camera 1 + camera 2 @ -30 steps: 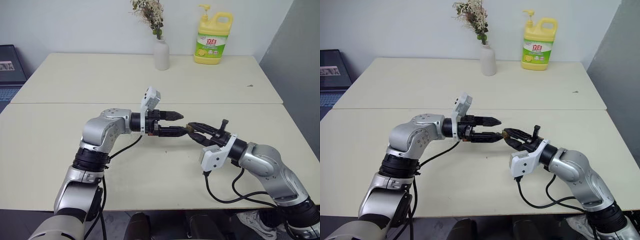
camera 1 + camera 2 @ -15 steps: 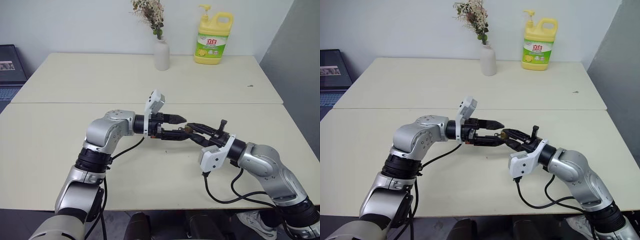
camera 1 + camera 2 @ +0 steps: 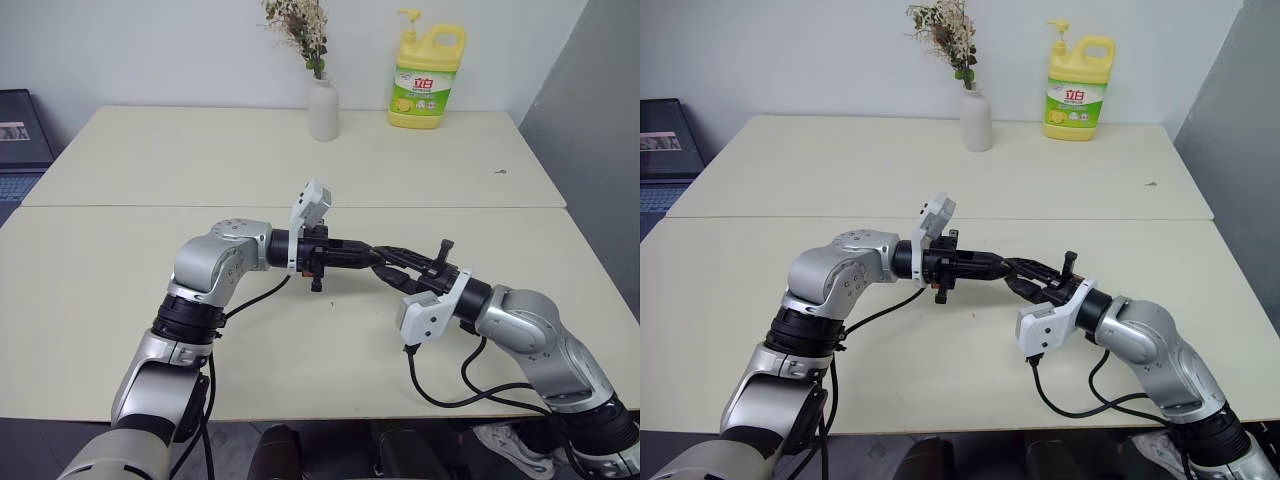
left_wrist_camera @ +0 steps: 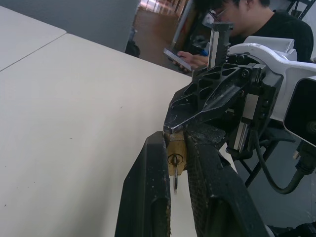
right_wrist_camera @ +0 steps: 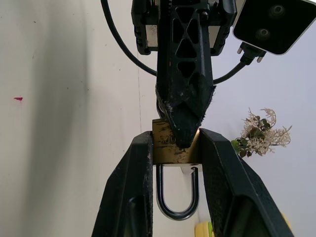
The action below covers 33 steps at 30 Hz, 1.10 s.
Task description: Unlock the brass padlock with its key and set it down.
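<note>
Above the middle of the table, my two grippers meet tip to tip. The right gripper (image 3: 388, 254) is shut on the brass padlock (image 5: 170, 148), pinching its golden body on both sides. The silvery shackle (image 5: 174, 197) is open and points back toward the right wrist. The key (image 4: 175, 178) sits in the keyhole on the padlock's underside (image 4: 174, 159), edge-on. My left gripper (image 3: 370, 257) reaches in level from the left and is shut on the key, one finger (image 4: 148, 197) on each side of it. From the head views the padlock and key are hidden between the black fingers.
On the far table (image 3: 180, 150) stand a white vase with dried flowers (image 3: 322, 108) and a yellow detergent bottle (image 3: 427, 80). A laptop (image 3: 20, 140) sits at the left edge. A seated person (image 4: 247, 22) is beyond the table's right side.
The left gripper barely moved, and its wide-open fingers closed together at the padlock. The right arm stayed still.
</note>
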{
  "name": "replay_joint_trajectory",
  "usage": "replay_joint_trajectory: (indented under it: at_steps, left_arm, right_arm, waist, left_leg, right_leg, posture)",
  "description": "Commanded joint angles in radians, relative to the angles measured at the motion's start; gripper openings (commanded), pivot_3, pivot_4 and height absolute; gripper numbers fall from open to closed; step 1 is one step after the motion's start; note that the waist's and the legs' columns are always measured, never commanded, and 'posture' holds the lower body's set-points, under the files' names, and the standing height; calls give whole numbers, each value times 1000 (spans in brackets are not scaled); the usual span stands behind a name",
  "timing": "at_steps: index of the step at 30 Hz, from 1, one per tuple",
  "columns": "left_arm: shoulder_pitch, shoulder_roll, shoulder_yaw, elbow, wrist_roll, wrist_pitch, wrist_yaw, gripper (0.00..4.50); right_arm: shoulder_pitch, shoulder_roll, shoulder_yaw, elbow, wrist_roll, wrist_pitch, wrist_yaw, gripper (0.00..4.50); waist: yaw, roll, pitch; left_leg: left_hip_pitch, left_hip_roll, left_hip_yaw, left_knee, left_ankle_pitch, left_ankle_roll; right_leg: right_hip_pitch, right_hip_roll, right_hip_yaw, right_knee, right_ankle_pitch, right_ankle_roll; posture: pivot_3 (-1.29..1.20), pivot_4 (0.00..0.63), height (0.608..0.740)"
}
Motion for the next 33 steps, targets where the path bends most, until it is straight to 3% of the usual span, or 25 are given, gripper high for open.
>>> replay_joint_trajectory:
  at_steps: [1,10,16,21,25,28,33]
  left_arm:
    - [-16,1,0,-21,-4,-15,-4,158]
    - [-12,-1,1,-19,-4,-21,-3,158]
    - [-22,-3,4,-2,2,-50,-10,158]
    - [-28,9,-2,6,16,-87,-29,158]
    - [-34,14,-2,18,26,-105,-45,158]
    - [-46,19,-15,32,42,-128,-69,158]
    - [-57,15,-19,38,51,-142,-81,158]
  right_arm:
    - [-17,7,-6,-43,25,-21,-1,942]
    - [-3,17,-22,-47,62,24,14,942]
    - [31,-39,-68,-38,66,69,47,3017]
    - [121,-104,-176,-53,130,98,63,3033]
    - [183,-104,-238,-104,280,128,104,3033]
    - [205,-108,-229,-203,473,139,183,2465]
    - [148,-92,-196,-231,557,210,208,557]
  waist:
    - [0,0,0]
    - [0,0,0]
    - [1,0,0]
    - [11,0,0]
    - [10,0,0]
    - [9,0,0]
    - [8,0,0]
  left_leg:
    - [0,0,0,0,0,0]
    - [0,0,0,0,0,0]
    - [0,0,0,0,0,0]
    - [0,0,0,0,0,0]
    - [0,0,0,0,0,0]
    - [0,0,0,0,0,0]
    - [1,-1,-1,1,0,0]
  right_leg:
    - [0,0,0,0,0,0]
    - [0,0,0,0,0,0]
    - [0,0,0,0,0,0]
    - [0,0,0,-1,0,0]
    - [0,0,0,0,0,0]
    - [1,0,0,0,0,0]
    - [2,0,-1,-1,0,0]
  posture:
    - [0,150,740]
    - [0,150,740]
    - [0,150,740]
    - [0,150,740]
    - [0,150,740]
    - [0,150,740]
    - [0,150,740]
